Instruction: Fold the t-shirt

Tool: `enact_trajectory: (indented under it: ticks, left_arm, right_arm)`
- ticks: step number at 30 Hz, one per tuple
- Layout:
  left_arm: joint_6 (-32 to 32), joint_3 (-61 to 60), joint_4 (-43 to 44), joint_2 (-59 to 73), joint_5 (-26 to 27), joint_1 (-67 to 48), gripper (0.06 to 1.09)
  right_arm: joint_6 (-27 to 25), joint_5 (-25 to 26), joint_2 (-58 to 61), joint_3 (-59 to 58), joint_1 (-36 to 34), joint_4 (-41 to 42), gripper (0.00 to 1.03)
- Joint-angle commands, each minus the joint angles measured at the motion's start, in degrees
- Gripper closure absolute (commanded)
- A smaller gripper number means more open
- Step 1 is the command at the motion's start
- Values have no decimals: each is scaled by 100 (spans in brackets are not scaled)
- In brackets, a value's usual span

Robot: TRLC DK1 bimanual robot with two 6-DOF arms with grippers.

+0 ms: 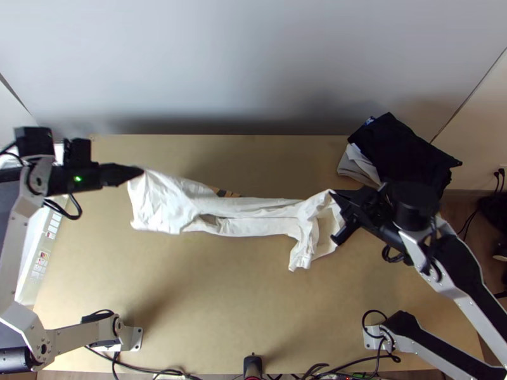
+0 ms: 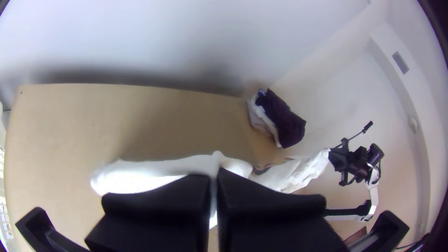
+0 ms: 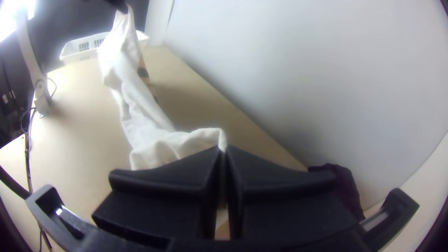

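Observation:
A white t-shirt (image 1: 253, 216) hangs stretched in a long, bunched band across the middle of the table. At its left end my left gripper (image 1: 141, 171) is shut on a corner of the cloth; in the left wrist view the left gripper (image 2: 213, 179) pinches white fabric between its fingertips. My right gripper (image 1: 339, 215) holds the other end, where a short flap droops downward. In the right wrist view, the shirt (image 3: 135, 107) runs from the right gripper (image 3: 222, 151), shut on its edge, toward the other arm. A dark printed patch shows along the band's far side.
A pile of folded dark and light clothes (image 1: 399, 152) lies at the table's back right corner. A white basket (image 1: 39, 259) stands at the left edge. Bare tabletop (image 1: 222, 304) stretches between the shirt and the arm bases, with cables along the near edge.

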Motion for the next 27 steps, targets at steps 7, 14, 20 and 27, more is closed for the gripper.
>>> enact_trajectory:
  ticks: [7, 14, 20, 27]
  left_arm:
    - [-366, 1698, -669, -42, 246, 92, 105]
    - [-533, 2322, -458, -508, 211, 145, 105]
    - [-779, 3122, -414, -675, 211, 163, 105]
    - [-894, 3623, -238, -912, 219, 251, 105]
  right_arm:
    - [-70, 212, -726, 244, -123, 520, 100]
    - [598, 441, -954, 560, -237, 1109, 100]
    - [809, 441, -963, 920, -527, 1592, 100]
    - [1328, 494, -1016, 1263, -589, 1750, 100]
